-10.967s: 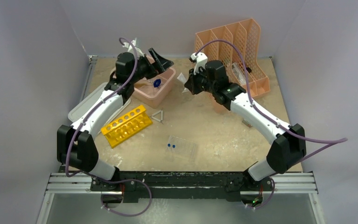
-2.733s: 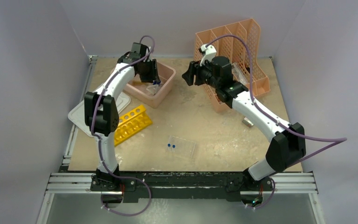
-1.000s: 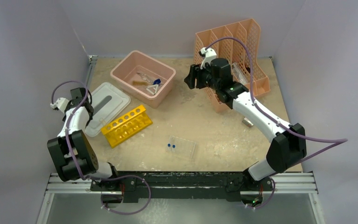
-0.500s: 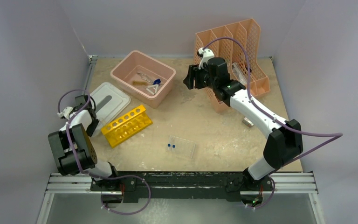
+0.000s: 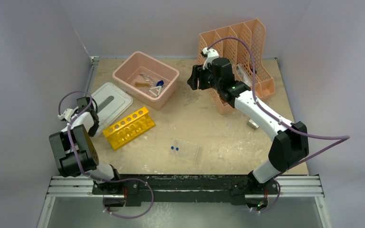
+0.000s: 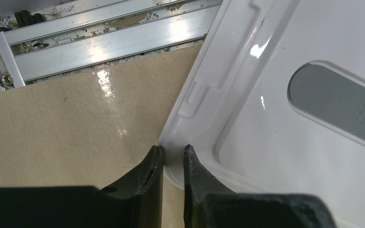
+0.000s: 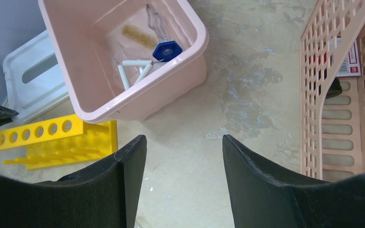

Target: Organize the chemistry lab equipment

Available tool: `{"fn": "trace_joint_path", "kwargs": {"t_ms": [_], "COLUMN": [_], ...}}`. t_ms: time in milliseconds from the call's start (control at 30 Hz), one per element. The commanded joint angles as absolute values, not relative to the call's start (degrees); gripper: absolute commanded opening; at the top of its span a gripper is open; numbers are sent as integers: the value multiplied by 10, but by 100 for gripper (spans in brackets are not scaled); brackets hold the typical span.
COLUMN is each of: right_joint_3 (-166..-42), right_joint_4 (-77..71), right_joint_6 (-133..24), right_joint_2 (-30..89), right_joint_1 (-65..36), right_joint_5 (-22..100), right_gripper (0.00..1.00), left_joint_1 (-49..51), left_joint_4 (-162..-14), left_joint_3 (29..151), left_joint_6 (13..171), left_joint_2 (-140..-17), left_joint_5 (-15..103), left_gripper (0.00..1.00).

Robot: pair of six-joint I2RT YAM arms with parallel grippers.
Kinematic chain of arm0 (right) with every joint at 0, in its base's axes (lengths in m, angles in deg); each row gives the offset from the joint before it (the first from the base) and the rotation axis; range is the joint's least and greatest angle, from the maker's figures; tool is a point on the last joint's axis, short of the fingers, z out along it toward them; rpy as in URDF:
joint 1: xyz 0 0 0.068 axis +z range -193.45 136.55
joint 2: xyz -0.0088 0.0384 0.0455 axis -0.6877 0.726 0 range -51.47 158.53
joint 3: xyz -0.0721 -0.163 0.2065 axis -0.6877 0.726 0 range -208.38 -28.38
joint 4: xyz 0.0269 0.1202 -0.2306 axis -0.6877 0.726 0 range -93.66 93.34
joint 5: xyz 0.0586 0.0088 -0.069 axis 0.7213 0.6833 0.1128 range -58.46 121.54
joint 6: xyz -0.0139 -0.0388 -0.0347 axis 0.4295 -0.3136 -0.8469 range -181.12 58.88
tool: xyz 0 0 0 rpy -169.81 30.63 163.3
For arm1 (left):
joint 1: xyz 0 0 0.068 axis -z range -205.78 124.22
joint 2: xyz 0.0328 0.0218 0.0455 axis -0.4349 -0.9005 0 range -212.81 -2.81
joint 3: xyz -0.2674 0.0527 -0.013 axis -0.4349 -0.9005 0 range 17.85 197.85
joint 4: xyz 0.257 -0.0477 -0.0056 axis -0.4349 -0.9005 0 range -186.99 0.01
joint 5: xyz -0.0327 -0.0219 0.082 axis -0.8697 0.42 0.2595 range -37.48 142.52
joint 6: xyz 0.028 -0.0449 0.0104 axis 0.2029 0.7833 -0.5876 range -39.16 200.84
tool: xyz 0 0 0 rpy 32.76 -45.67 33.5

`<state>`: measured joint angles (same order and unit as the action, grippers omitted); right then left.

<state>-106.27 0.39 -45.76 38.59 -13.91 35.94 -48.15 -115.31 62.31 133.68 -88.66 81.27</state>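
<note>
My left gripper (image 6: pixel 172 149) is shut on the near corner of the white lid (image 6: pixel 275 152) with its grey handle; one finger presses the rim's outer edge, the other sits on top. The top view places this left gripper (image 5: pixel 91 124) at the lid's (image 5: pixel 116 97) left side. The yellow test-tube rack (image 5: pixel 129 127) lies on its side beside the lid. Two blue-capped vials (image 5: pixel 173 148) rest by the clear tray (image 5: pixel 190 151). My right gripper (image 7: pixel 184 140) hangs open and empty above bare table, near the pink tub (image 7: pixel 138 102). Inside the tub lie the wire triangle (image 7: pixel 134 69) and tongs (image 7: pixel 154 21).
The peach slotted file holder (image 5: pixel 237 52) stands at the back right, close behind my right wrist. A small metal piece (image 5: pixel 253 124) lies right of centre. An aluminium rail (image 6: pixel 100 45) runs along the table's left edge, just beyond the lid.
My left gripper has come down to the lid's corner and its jaws have closed in on the rim. The right arm has hardly moved.
</note>
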Motion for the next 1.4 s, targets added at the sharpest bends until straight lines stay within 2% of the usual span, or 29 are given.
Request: {"fn": "trace_joint_path", "kwargs": {"t_ms": [0,67,633,933,1033,1267,1367], "right_joint_3": [-1090,-1089,-1084,-1138,-1191,-1330,-1372], "right_joint_4": [-7,-7,-10,-21,0,78,91], "right_joint_6": [-460,-460,-459,-483,-492,-580,-589], "right_joint_2": [383,381,369,412,452,565,606], "right_joint_1": [-142,-142,-142,-140,-128,-25,6], "right_joint_5": [349,350,353,415,441,426,438], "right_gripper": [62,62,62,62,62,62,60], "left_joint_1": [-487,-487,-476,-474,-476,-482,-490], "left_joint_4": [-1139,-1153,-1240,-1213,-1202,-1184,-1191], "left_joint_3": [623,637,769,755,759,770,795], "left_joint_6": [1349,1343,1284,1266,1245,1232,1225], "left_joint_2": [-884,-872,-770,-790,-817,-867,-893], "left_joint_5": [813,819,880,845,802,752,756], "left_gripper": [2,0,0,0,12,36,41]}}
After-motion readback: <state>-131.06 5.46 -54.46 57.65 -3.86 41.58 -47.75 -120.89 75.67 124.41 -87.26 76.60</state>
